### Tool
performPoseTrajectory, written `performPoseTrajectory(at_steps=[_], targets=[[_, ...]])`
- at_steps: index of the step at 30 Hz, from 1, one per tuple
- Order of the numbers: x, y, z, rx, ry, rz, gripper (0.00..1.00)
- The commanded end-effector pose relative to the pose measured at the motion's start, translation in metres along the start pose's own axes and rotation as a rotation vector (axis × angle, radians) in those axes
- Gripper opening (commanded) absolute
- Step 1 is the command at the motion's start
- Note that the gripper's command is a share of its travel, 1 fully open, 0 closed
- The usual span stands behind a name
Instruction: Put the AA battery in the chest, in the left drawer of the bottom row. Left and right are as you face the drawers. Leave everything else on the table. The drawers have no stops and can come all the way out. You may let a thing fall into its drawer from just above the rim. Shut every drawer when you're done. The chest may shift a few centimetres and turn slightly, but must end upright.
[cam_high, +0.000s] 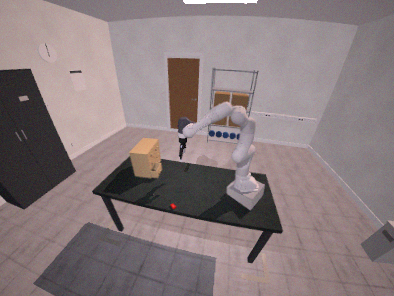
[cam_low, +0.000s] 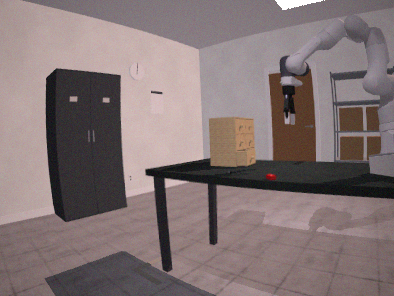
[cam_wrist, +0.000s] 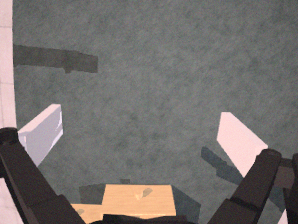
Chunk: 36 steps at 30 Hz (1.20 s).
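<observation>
A long black surface (cam_high: 125, 192) on four legs stands in a tiled room. A white robot arm (cam_high: 243, 145) rises from a pale base block (cam_high: 252, 198) at the right end of the surface. It bends up and over towards the far left corner.

A tan wooden chest (cam_high: 146, 157) of small drawers stands upright near that far left corner. Its drawer fronts face along the surface towards the arm's end. In the side view the chest (cam_low: 231, 141) shows rows of drawers with small knobs, and one in the bottom row is pulled out.

The dark hand (cam_high: 182, 156) hangs in the air over the far edge, just right of the chest and apart from it. Its fingers point straight down. From the side the hand (cam_low: 289, 120) is well above the surface, about level with the top of the chest. In the wrist view the hand (cam_wrist: 141, 137) is spread wide with nothing between its pale pads (cam_wrist: 41, 132).

A small red object (cam_high: 173, 205) lies towards the near edge, about midway along it.

The AA battery cannot be picked out for certain. A small dark sliver (cam_high: 186, 168) on the surface below the hand may be it.
</observation>
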<state>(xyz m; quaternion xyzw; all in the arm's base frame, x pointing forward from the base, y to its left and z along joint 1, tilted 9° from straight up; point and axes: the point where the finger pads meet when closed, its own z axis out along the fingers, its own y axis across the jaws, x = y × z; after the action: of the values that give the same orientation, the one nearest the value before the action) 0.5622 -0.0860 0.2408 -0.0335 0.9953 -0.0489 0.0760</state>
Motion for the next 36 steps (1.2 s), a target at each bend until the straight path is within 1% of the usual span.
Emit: performPoseTrajectory(at_steps=[1,5,10,12,16,23,25,27,29,36], targets=[[-0.008,0.001,0.002,-0.003,-0.048,-0.020,1.00],[-0.013,0.001,0.007,-0.004,-0.099,-0.020,1.00],[-0.021,0.001,0.015,-0.005,-0.183,-0.020,1.00],[-0.021,0.001,0.015,-0.005,-0.183,-0.020,1.00],[-0.029,0.002,0.023,-0.005,-0.266,-0.019,1.00],[-0.044,0.002,0.039,-0.008,-0.429,-0.019,1.00],[-0.047,0.002,0.041,-0.009,-0.461,-0.019,1.00],[-0.050,0.002,0.043,-0.010,-0.486,-0.019,1.00],[-0.050,0.002,0.043,-0.010,-0.486,-0.019,1.00],[-0.057,0.000,0.048,-0.010,-0.547,-0.019,1.00]])
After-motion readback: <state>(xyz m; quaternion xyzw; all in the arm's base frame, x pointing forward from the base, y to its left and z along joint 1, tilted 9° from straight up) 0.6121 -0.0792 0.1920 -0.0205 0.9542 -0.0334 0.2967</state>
